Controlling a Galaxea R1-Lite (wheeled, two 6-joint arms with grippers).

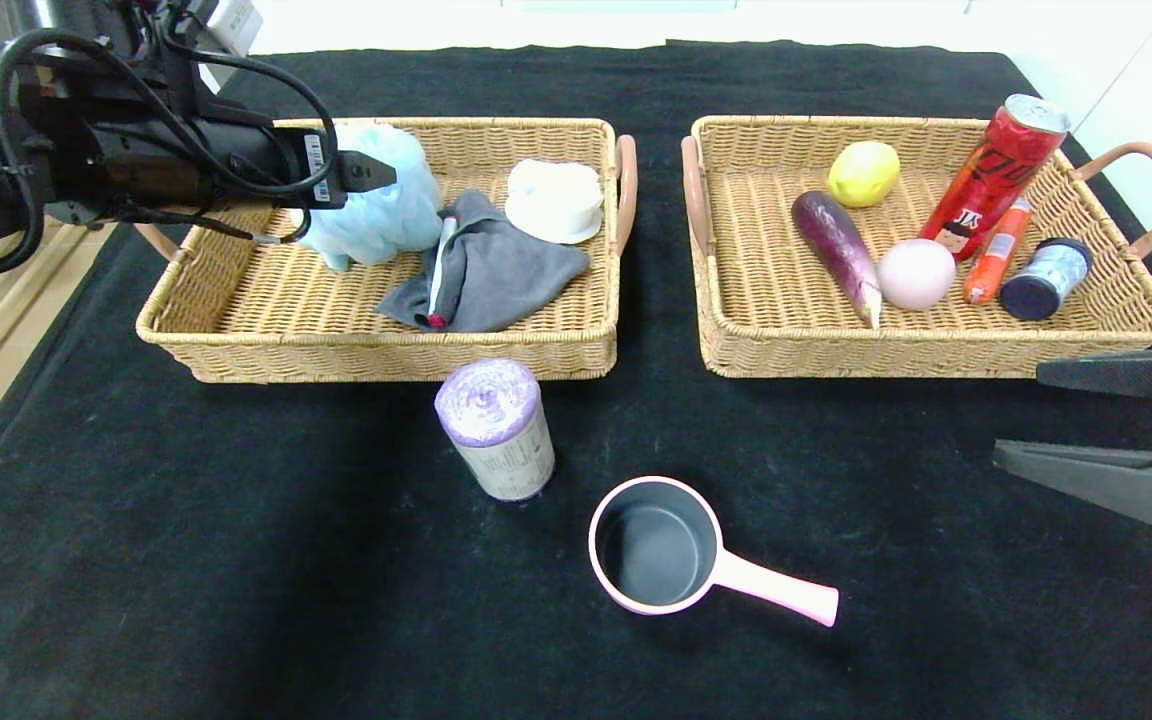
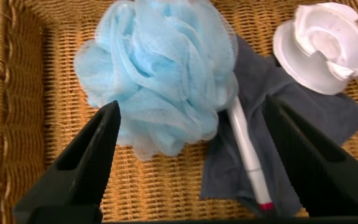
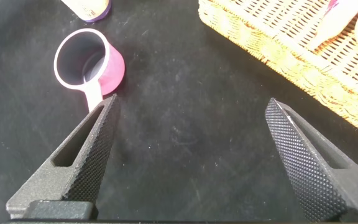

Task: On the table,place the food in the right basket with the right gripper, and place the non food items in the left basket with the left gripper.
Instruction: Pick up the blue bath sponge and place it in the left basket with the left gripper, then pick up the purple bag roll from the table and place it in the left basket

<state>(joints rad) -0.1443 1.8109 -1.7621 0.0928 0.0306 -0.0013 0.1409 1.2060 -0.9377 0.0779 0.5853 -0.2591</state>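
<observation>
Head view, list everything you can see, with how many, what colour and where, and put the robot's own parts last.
Black cloth table: one, under everything.
Tan wicker left basket: one, far left.
Tan wicker right basket: one, far right.
Fluffy light-blue bath pouf: one, in the left basket.
Grey cloth: one, in the left basket.
White marker pen: one, red tip, lying on the cloth.
White round cup: one, in the left basket.
Yellow lemon: one, in the right basket.
Purple eggplant: one, in the right basket.
Pale pink ball: one, beside the eggplant.
Red soda can: one, leaning in the right basket.
Orange sausage stick: one, in the right basket.
Small dark-lidded jar: one, in the right basket.
Lilac bag roll: one, on the table before the left basket.
Pink saucepan: one, on the table, near centre.
Left gripper: open, over the pouf.
Right gripper: open, over the table, empty.
</observation>
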